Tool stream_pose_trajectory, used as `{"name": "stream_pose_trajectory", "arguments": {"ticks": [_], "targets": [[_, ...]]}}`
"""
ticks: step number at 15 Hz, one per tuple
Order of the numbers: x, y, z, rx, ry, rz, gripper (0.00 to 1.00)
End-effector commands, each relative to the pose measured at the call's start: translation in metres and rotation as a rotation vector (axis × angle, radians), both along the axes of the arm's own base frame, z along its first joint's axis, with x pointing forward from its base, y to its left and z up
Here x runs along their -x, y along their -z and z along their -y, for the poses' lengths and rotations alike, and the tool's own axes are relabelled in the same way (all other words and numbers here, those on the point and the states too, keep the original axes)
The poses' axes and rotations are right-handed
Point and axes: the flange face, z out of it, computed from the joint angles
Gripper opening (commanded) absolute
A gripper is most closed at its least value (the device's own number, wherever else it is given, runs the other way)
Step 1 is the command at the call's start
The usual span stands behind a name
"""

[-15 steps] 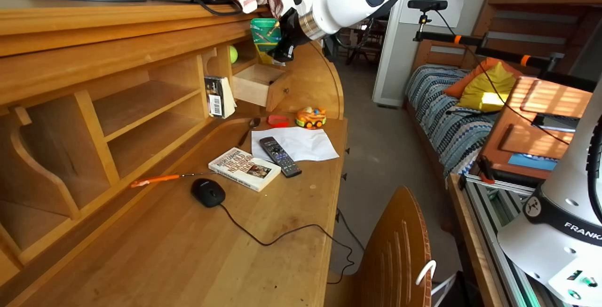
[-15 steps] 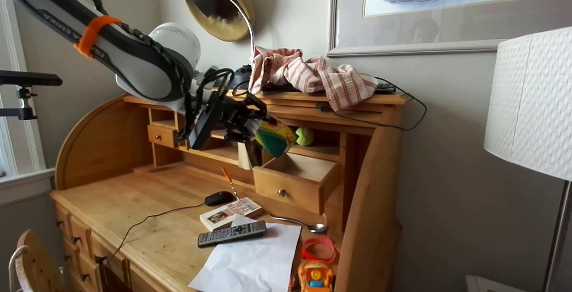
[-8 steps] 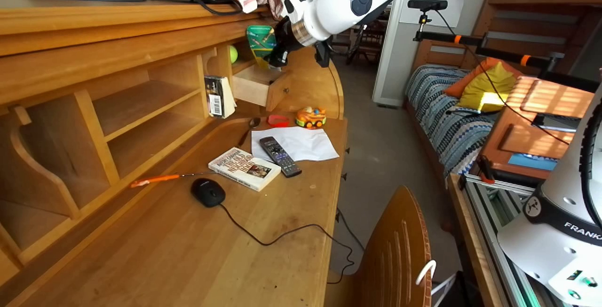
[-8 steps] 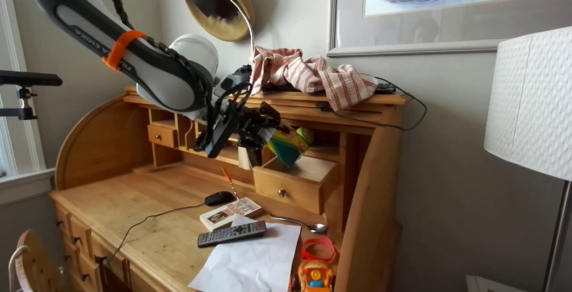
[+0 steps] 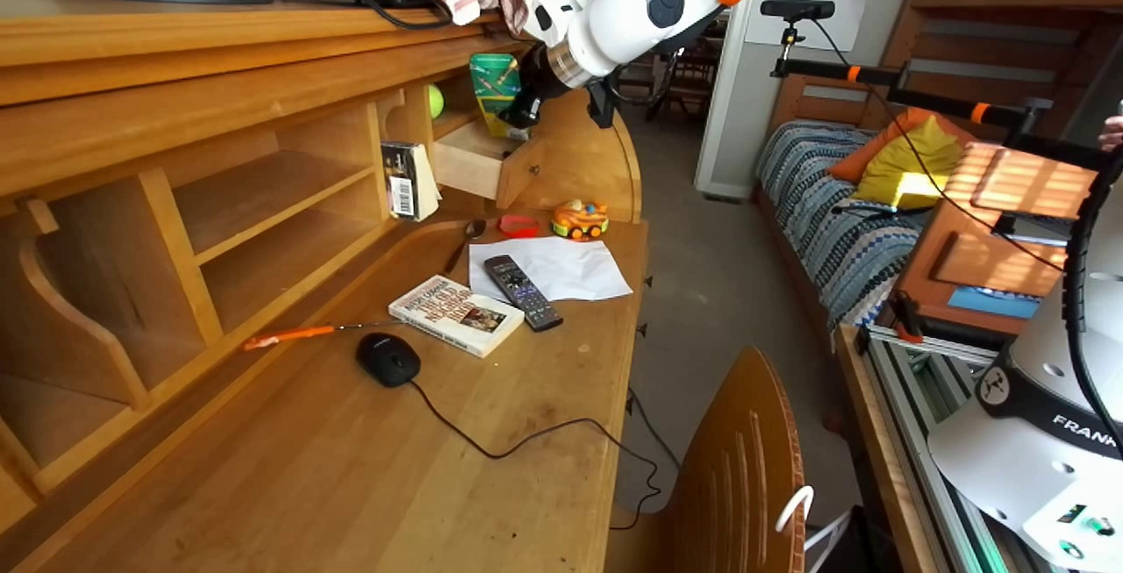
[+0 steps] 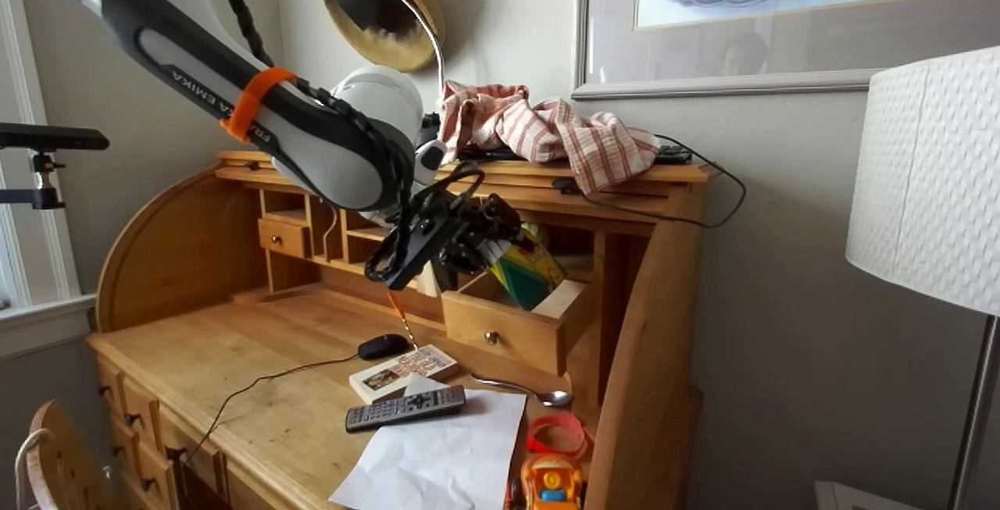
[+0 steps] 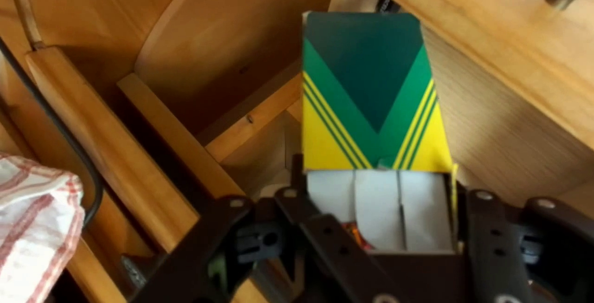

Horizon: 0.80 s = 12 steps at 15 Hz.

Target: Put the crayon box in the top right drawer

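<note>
pincer [image 7: 377, 181]: its jaws are standing partway apart and are gripping the crayon box [image 7: 371, 94] from both sides, near its white end.
crayon box: it is hanging tilted over the drawer [image 6: 467, 321], its green and yellow end pointing downward (whether that end is dipping below the rim, I cannot tell).
drawer: it is sticking out at the right of the hutch [image 6: 656, 322] in an exterior view.
green ball [image 5: 435, 101]: it is sitting inside the hutch, just above the drawer.
upright book [image 5: 406, 181]: it is standing just beside the drawer.
checked cloth [image 6: 539, 123]: it is lying crumpled on top of the hutch in both exterior views.
toy car [image 5: 579, 219]: it is resting on the surface [image 5: 351, 468], just beside the red band [image 5: 519, 232].
remote control [image 6: 406, 408]: it is lying partly on the white paper [image 6: 453, 451], just beside the flat paperback [image 6: 402, 373].
computer mouse [image 5: 389, 359]: it is lying near the flat paperback.
chair [image 5: 746, 459]: it is standing at the surface's edge.
bed [image 5: 816, 231]: it is standing well apart across the floor [image 5: 715, 279], bearing a yellow pillow [image 5: 897, 165].
</note>
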Motion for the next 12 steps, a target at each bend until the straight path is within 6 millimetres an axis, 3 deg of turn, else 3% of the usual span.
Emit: {"name": "stream_pose_trajectory", "arguments": {"ticks": [1, 5, 6, 7, 8, 11, 12], "targets": [[-0.010, 0.005, 0.015, -0.043, -0.022, -0.011, 0.34], [-0.015, 0.014, 0.016, -0.053, -0.030, -0.014, 0.34], [-0.016, 0.016, 0.017, -0.055, -0.028, -0.016, 0.42], [-0.017, 0.017, 0.017, -0.056, -0.025, -0.015, 0.84], [-0.017, 0.018, 0.018, -0.057, -0.024, -0.016, 0.84], [-0.016, 0.014, 0.017, -0.066, -0.008, -0.009, 1.00], [-0.016, 0.009, 0.016, -0.067, -0.008, 0.001, 1.00]]}}
